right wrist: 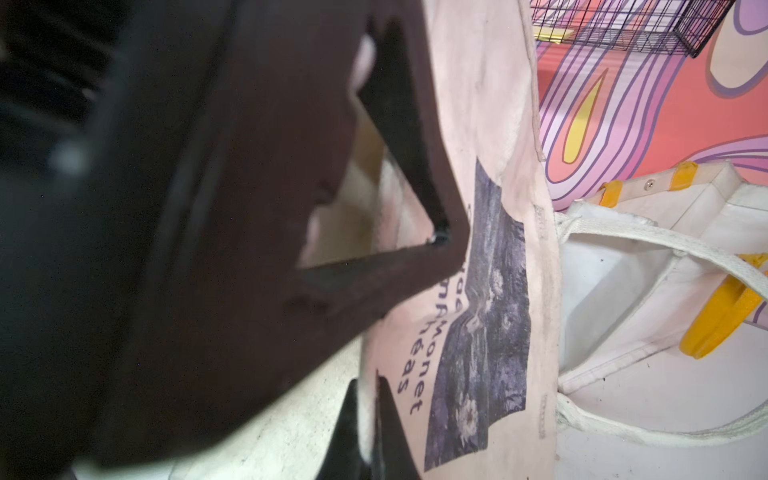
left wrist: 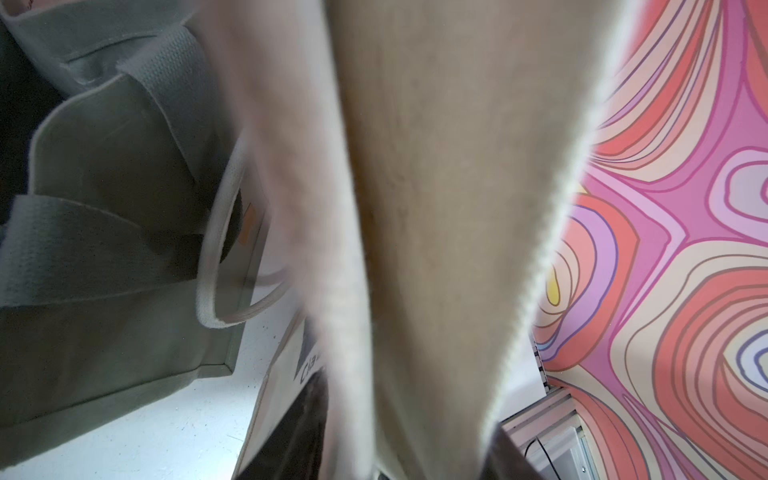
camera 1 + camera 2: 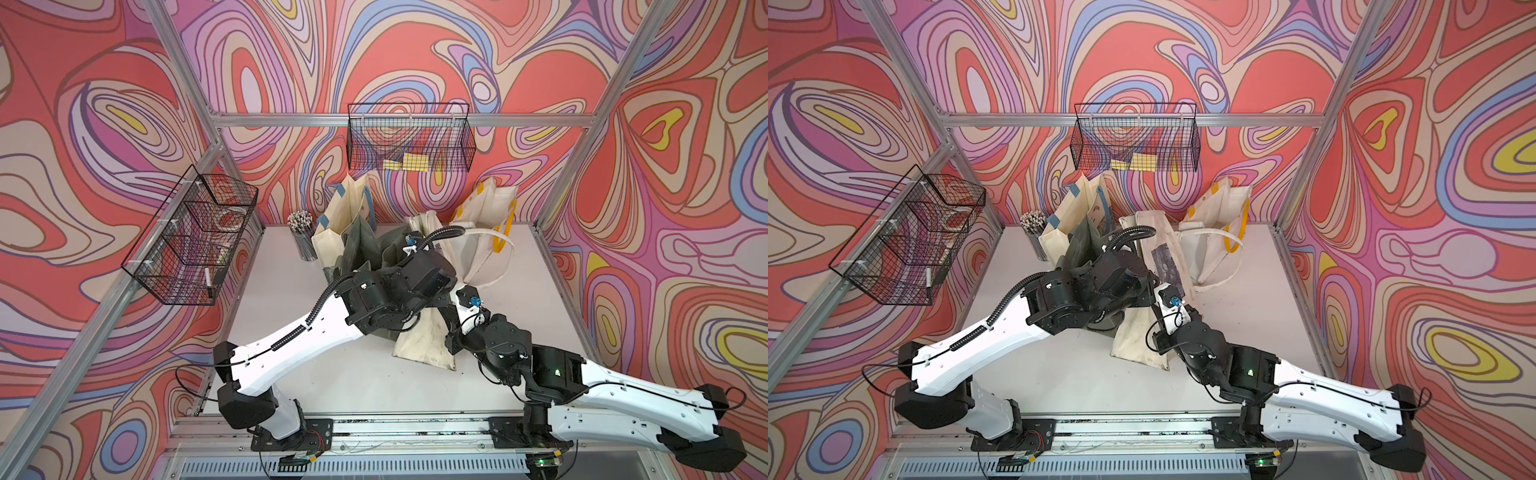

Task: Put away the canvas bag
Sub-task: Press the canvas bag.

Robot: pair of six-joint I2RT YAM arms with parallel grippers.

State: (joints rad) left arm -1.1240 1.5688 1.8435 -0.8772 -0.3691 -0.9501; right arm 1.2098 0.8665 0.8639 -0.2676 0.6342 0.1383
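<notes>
Cream canvas bag [image 3: 1138, 345], purple-printed, tight in right tool [image 1: 368, 415]; left tool [image 2: 403, 449]: grip unclear.

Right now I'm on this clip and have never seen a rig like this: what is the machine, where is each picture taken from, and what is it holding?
Two white-and-black robot arms are mounted at the near edge of a table. Both top views look down on the whole scene; each wrist view comes from a camera riding on one arm. On the table are a blue-handled bag, a green bag, a yellow-handled bag and a cup of pencils. Between the arms is a cream canvas bag with a dark print. The right gripper is shut, pinching its cloth. Cream cloth fills the left wrist view, too blurred to tell whether the left gripper grips it.
</notes>
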